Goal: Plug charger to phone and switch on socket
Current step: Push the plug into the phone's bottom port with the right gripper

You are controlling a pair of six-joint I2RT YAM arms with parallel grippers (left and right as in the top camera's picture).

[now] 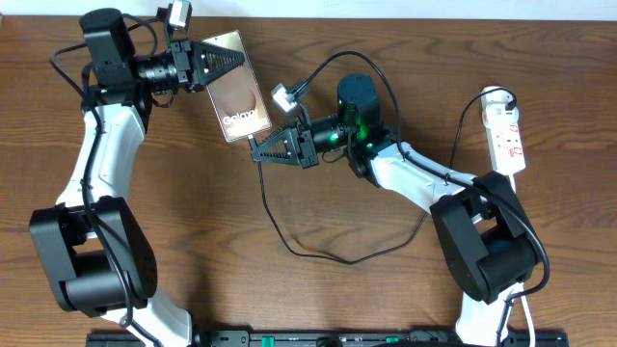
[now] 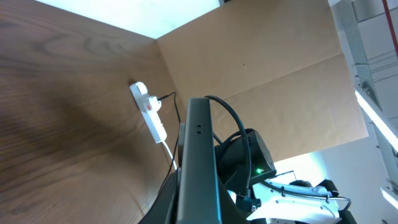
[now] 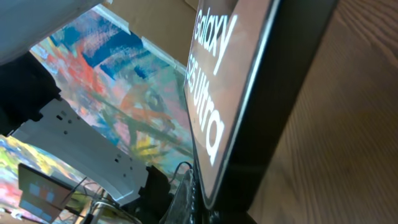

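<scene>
— Black charger cable: where does it lie?
— It loops over the wooden table between the two arms. One end runs off toward the white power strip at the right side, and the other rises to the right gripper.
— And that gripper's jaws?
— Pinched narrow on the cable's plug end, right at the lower short edge of the phone. I cannot tell whether the tip sits in the port, because it is too small from above. The right wrist camera shows the phone's dark edge and its white "Galaxy S25 Ultra" lettering, very close.
— Who holds the phone?
— The left gripper, closed on the phone's upper end. The brown screen faces up and the slab is angled across the table.
— The power strip?
— Flat on the wood, well apart from the phone. It has red markings at its switches, but their position is not readable.
</scene>
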